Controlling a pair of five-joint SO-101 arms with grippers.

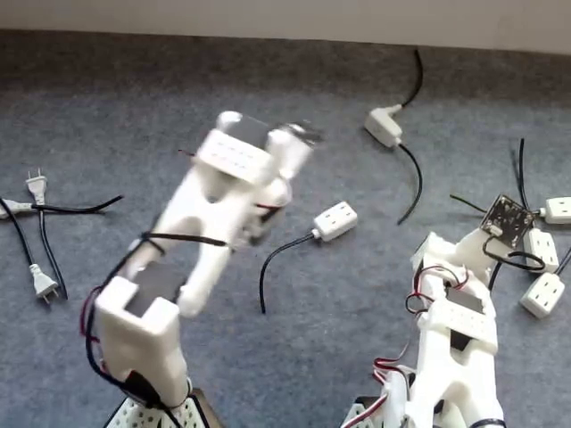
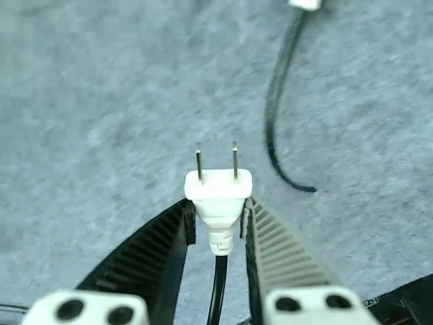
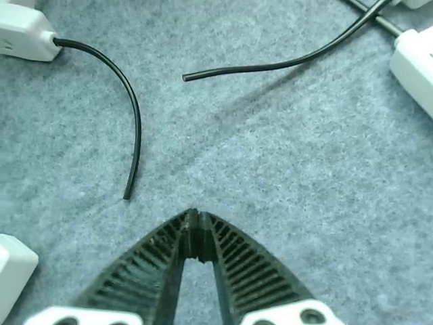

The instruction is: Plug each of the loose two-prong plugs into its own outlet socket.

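Closest to the overhead camera, the left arm (image 1: 192, 241) stretches up the grey table (image 1: 107, 107). It looms bulkier than the right arm (image 1: 455, 339), which sits low beside a cluster of sockets (image 1: 544, 294). The left wrist view settles what the high view hides under the arm. The left gripper (image 2: 218, 213) is clamped on a white plug (image 2: 218, 189), with its fingers pressing the plug's sides and the prongs pointing ahead. The right gripper (image 3: 198, 233) is closed on nothing.

I judge this to be the carrying step. Next, the prongs need lining up with a socket's slots, perhaps the nearby socket (image 1: 336, 220), followed by a straight push. A loose plug (image 1: 36, 185) and a second loose plug (image 1: 43, 283) lie well apart from the sockets.
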